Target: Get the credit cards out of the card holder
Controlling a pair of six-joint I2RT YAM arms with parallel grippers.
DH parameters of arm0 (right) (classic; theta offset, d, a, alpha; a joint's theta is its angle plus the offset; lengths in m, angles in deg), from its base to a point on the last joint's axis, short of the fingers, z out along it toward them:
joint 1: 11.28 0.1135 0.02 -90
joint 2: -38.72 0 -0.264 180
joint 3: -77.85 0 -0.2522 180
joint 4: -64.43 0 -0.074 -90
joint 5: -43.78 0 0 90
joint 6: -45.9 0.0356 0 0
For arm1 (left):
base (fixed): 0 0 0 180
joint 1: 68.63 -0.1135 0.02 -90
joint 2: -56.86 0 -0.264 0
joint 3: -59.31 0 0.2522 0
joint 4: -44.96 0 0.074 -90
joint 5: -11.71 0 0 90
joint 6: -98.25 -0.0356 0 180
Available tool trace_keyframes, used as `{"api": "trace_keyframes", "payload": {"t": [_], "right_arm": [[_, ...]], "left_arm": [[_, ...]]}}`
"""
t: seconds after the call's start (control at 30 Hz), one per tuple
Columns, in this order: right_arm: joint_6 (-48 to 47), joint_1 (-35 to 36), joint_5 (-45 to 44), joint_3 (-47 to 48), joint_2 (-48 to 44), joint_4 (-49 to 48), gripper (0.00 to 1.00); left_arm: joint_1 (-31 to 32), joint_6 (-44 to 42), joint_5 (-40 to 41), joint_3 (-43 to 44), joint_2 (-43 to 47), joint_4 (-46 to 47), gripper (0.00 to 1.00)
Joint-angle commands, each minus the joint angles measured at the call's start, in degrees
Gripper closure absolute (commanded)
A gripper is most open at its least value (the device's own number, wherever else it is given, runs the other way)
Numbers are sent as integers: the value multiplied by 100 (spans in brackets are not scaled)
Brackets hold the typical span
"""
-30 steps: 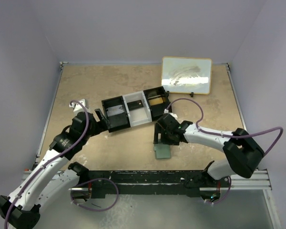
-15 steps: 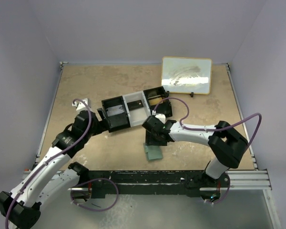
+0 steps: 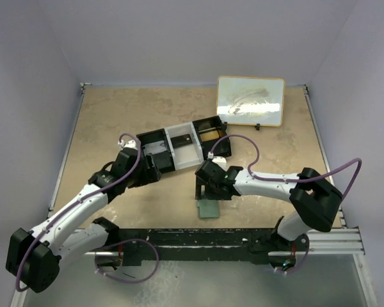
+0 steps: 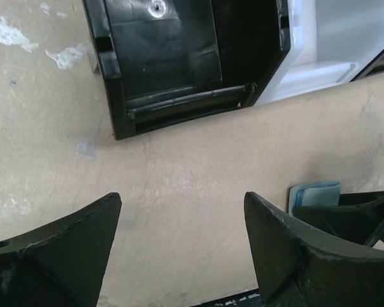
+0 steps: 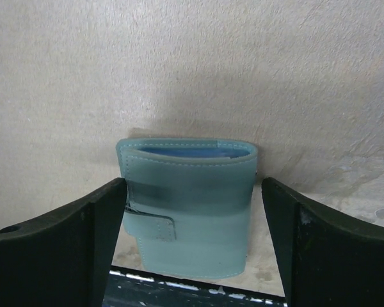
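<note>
- Top view: the card holder [image 3: 209,208] is lying flat on the table [image 3: 121,112], close to the near edge and right of centre.
- The right claw [image 3: 208,197] is pointing down over the holder's far end.
- The left claw [image 3: 155,171] is sitting just beside the black left end of the three-compartment tray [image 3: 155,135].
- A framed white board [image 3: 250,100] is leaning at the far right corner, well apart from both arms.
- Left wrist view: the left claw's fingers are standing spread wide with nothing but bare table between them.
- The tray's black compartment is filling the top of this view. A light blue corner of the holder is peeking out at lower right, partly hidden behind the dark body of the right arm.
- Right wrist view: the right claw's fingers are spread, one on each side of the holder and not pinching it.
- The gap on the right side is showing clearly. On the left side the finger is just beside the edge, and contact cannot be told.
- The holder is folded shut with its tab closed, and the blue lining is showing along its far edge.
</note>
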Motion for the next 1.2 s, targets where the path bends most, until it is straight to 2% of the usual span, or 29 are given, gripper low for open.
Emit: {"api": "trace_keyframes", "payload": {"t": [0.0, 0.13, 0.3, 0.4, 0.57, 0.87, 1.17], "right_arm": [[-370, 73, 46, -264, -173, 68, 10], [-461, 74, -96, -17, 12, 174, 9], [-165, 72, -121, 3, 129, -193, 14], [-8, 76, 250, -266, 26, -581, 16], [116, 72, 550, -721, -191, -1044, 17], [358, 72, 792, -1153, -551, -1587, 17], [357, 71, 785, -1395, -974, -1604, 14]], "left_arm": [[30, 715, -282, -523, 568, 649, 25], [30, 1118, -417, -927, 826, 1022, 25], [40, 1101, -1191, -1050, 164, 1550, 27], [162, 1255, -1382, -1073, -206, 1999, 29], [724, 1765, -1113, -1245, -582, 2866, 29], [2158, 2471, -62, -1366, -1092, 3360, 29], [2600, 2746, 212, -1274, -1815, 3923, 29]]}}
